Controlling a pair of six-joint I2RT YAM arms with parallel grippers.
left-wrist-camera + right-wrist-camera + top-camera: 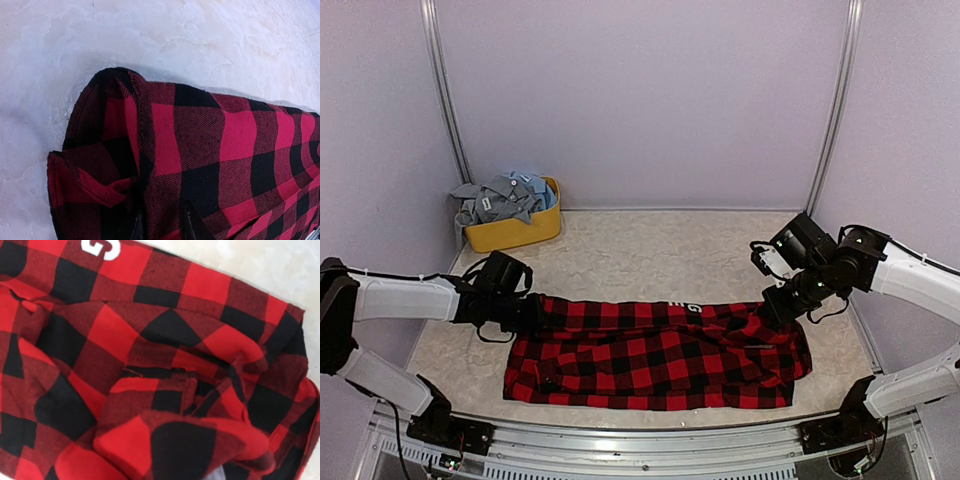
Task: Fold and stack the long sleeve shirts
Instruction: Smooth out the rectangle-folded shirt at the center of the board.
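Note:
A red-and-black check flannel shirt point(660, 355) lies folded into a long band across the near half of the table. My left gripper point(525, 312) is at its upper left end. In the left wrist view the two dark fingertips point(190, 222) stand apart, closing on a ridge of the check cloth point(225, 150) between them. My right gripper point(778, 305) is at the upper right corner, where the cloth rises to it. In the right wrist view bunched flannel point(125, 340) hides the fingers. White lettering point(688, 309) shows on the far edge. Grey and pale blue shirts point(505, 198) are heaped at the back left.
A yellow oval tub point(520, 235) holds the heap of shirts by the back left wall post. Pale walls close in the back and both sides. A metal rail point(650, 435) runs along the near table edge, just below the flannel.

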